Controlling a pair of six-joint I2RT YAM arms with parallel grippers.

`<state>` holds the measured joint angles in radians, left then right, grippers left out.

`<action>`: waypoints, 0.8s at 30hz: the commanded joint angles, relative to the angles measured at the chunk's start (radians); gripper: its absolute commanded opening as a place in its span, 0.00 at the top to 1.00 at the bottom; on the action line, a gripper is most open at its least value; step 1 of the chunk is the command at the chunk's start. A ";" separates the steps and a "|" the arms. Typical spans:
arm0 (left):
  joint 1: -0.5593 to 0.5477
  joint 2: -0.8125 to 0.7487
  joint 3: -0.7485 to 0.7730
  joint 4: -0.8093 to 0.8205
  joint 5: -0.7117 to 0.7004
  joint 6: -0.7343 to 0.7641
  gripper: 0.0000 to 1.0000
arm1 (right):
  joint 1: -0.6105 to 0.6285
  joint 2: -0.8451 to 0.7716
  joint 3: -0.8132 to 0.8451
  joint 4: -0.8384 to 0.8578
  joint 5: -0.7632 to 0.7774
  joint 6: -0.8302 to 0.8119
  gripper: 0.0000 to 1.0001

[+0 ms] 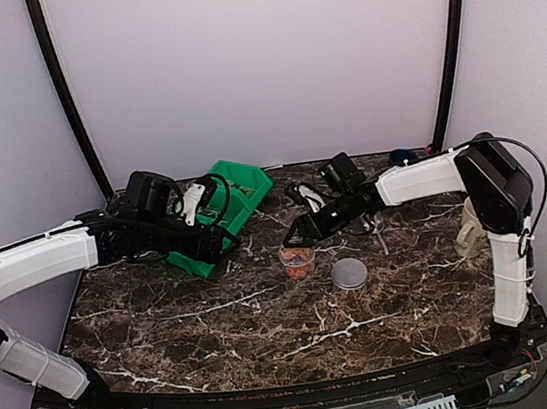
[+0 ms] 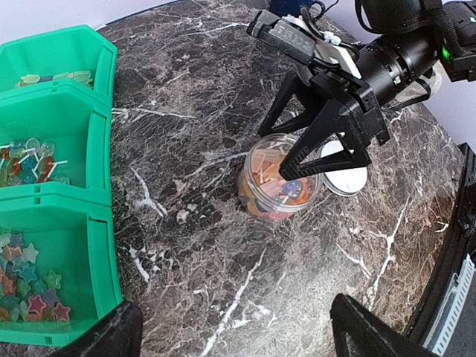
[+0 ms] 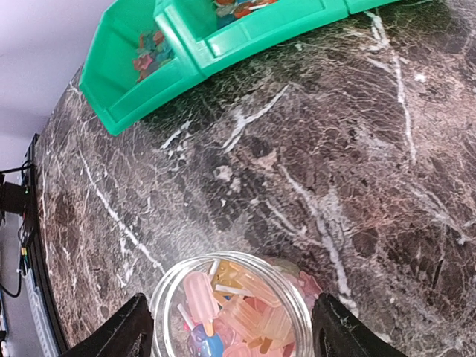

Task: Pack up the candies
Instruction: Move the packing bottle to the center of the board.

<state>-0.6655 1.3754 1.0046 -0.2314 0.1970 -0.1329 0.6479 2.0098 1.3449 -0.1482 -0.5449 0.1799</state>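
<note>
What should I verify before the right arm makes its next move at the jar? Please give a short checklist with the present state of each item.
1. Jar stands upright on the table, mouth open: ok.
2. Lid is off and lies flat beside the jar: ok.
3. Right end effector is open above the jar, one finger at each side: ok.
4. Its fingers are clear of the jar's wall: cannot tell.
5. Left end effector is open and holds nothing: ok.
6. Candies are inside the jar, none spilled around it: ok.
</note>
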 commanded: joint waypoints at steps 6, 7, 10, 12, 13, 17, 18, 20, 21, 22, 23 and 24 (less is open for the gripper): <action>0.009 -0.067 -0.064 0.116 0.065 -0.097 0.01 | 0.015 -0.188 -0.027 -0.086 0.055 -0.143 0.11; 0.009 -0.080 -0.093 0.159 0.076 -0.117 0.01 | 0.015 -0.211 -0.035 -0.093 0.077 -0.159 0.01; 0.009 -0.122 -0.189 0.330 0.108 -0.169 0.01 | 0.016 -0.281 -0.057 -0.113 0.176 -0.170 0.02; 0.009 -0.136 -0.257 0.457 0.129 -0.186 0.01 | 0.016 -0.308 -0.048 -0.164 0.246 -0.167 0.02; 0.009 -0.140 -0.294 0.533 0.134 -0.185 0.01 | 0.016 -0.317 -0.038 -0.200 0.273 -0.181 0.02; 0.007 -0.118 -0.448 0.822 0.090 -0.146 0.01 | 0.016 -0.387 -0.086 -0.207 0.314 -0.226 0.02; 0.008 -0.101 -0.464 0.862 0.079 -0.133 0.01 | 0.015 -0.405 -0.110 -0.179 0.318 -0.229 0.02; 0.008 -0.046 -0.494 0.969 0.076 -0.108 0.01 | 0.015 -0.465 -0.154 -0.140 0.338 -0.232 0.02; 0.008 -0.013 -0.513 1.050 0.087 -0.091 0.01 | 0.014 -0.485 -0.172 -0.127 0.346 -0.233 0.02; 0.007 0.027 -0.535 1.147 0.103 -0.077 0.02 | 0.013 -0.499 -0.182 -0.125 0.354 -0.239 0.02; 0.007 0.069 -0.550 1.230 0.124 -0.061 0.02 | 0.013 -0.513 -0.185 -0.126 0.362 -0.242 0.02; 0.006 0.118 -0.556 1.294 0.141 -0.045 0.02 | 0.013 -0.527 -0.200 -0.127 0.374 -0.246 0.02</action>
<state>-0.6628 1.3861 0.4942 0.6853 0.2928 -0.2470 0.6579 1.5494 1.1770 -0.3187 -0.2344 -0.0353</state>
